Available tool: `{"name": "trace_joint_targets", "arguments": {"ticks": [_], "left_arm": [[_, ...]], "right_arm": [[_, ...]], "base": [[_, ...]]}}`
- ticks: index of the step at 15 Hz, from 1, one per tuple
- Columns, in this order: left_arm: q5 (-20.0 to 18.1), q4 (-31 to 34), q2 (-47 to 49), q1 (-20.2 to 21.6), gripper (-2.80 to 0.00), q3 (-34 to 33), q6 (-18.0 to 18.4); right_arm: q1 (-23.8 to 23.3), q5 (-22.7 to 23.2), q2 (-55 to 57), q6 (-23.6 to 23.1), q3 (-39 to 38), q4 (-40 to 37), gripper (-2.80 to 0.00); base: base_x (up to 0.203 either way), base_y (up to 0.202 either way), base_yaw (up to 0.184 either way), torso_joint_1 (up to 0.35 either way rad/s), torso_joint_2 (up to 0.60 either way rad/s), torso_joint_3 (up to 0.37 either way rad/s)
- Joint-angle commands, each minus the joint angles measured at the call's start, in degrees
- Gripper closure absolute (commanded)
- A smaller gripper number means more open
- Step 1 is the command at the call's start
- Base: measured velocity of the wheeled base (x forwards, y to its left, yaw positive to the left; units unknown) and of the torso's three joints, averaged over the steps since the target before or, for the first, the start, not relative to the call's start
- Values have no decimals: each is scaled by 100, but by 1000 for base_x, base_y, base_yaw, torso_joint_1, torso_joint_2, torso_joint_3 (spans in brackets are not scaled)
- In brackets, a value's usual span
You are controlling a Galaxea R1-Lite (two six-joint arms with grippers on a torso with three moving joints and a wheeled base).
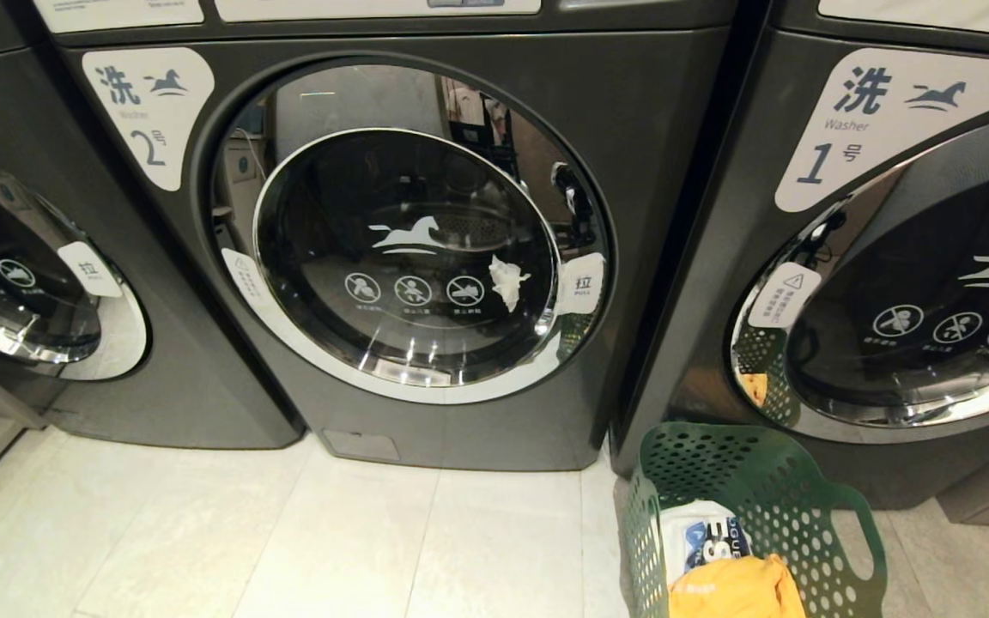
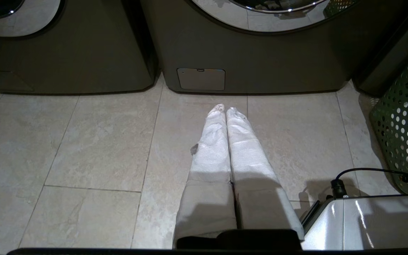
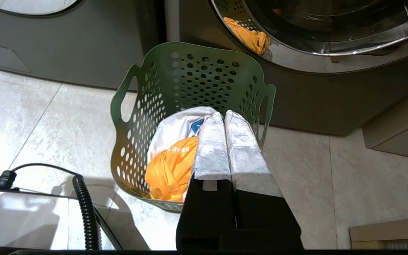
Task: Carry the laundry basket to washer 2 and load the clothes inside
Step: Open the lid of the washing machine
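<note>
White-wrapped left tool (image 2: 225, 109) and right tool (image 3: 223, 115) both closed, empty.

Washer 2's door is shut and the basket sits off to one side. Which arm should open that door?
Left. The left pincer hangs shut over bare floor right before washer 2; the right pincer, also shut, hangs over the laundry basket by washer 1.

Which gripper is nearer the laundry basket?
Right. The right gripper, shut, hangs directly above the laundry basket; the left gripper, shut, hangs over bare floor, basket off to its side.
</note>
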State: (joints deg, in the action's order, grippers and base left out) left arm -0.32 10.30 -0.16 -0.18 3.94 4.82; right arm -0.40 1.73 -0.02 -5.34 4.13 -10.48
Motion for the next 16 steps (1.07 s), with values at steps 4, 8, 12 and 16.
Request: {"name": "trace_joint_targets", "arguments": {"ticks": [4, 8, 12, 16], "left_arm": [[-4, 7, 7, 1, 0, 11, 2], [-4, 7, 11, 1, 0, 11, 2], [-3, 7, 8, 1, 0, 11, 2], [14, 7, 7, 1, 0, 2, -32]], "right_arm": [[-1, 3, 11, -2, 1, -7, 0], [5, 3, 11, -2, 1, -7, 0], [-3, 3, 11, 7, 1, -7, 0], [-2, 3, 11, 15, 1, -7, 0]], "base": [[1, -49, -2, 1, 1, 5], [0, -193, 1, 2, 3, 1], [0, -195, 3, 2, 4, 4], [0, -185, 1, 3, 3, 3]]}}
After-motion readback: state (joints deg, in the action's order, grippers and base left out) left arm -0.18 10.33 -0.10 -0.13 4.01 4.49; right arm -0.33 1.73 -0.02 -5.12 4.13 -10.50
